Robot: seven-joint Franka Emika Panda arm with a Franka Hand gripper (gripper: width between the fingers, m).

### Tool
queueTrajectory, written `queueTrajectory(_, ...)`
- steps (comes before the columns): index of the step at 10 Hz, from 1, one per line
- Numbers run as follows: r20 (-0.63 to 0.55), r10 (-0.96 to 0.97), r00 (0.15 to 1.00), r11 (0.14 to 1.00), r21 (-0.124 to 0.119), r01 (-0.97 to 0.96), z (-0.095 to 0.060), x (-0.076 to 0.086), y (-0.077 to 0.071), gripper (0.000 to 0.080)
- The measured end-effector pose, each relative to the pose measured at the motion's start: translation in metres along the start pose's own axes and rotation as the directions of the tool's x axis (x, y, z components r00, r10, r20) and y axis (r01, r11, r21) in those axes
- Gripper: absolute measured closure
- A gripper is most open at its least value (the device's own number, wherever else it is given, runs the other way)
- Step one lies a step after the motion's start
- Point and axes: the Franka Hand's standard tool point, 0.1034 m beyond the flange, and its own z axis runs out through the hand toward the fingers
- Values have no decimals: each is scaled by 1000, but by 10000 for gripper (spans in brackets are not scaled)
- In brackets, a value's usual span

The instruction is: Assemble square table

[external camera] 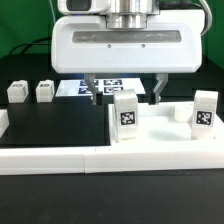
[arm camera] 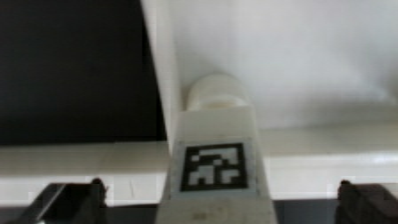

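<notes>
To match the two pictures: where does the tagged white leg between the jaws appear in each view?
Exterior view: the leg stands upright at the centre, between the open jaws.
Wrist view: the leg fills the middle.
Each view shows a different black-white tag on it.

- Plain green backdrop (external camera: 18, 30) behind, in both upper corners.
- Matte black tabletop (external camera: 50, 125) under bright, even light.
- Long low white border rail (external camera: 50, 160) along the near edge.
- Thin flat white marker board (external camera: 70, 88) lying at the back.
</notes>
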Motion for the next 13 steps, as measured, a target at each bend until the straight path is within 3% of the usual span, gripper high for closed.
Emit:
queueTrajectory(2, 12, 4, 1000, 1000, 4, -4, 1, -1, 1, 151)
queueTrajectory(3, 70, 29, 997, 999, 33, -31, -1, -1, 2, 151)
queueTrajectory(4, 97, 36, 995, 998, 51, -41, -3, 9, 5, 151)
queueTrajectory(7, 89, 68, 994, 996, 44, -72, -1, 8, 5, 163)
queueTrajectory(9, 93, 160, 983, 986, 36, -164, -1, 8, 5, 509)
queueTrajectory(13, 98, 463, 881, 885, 6, -466, 0, 6, 5, 509)
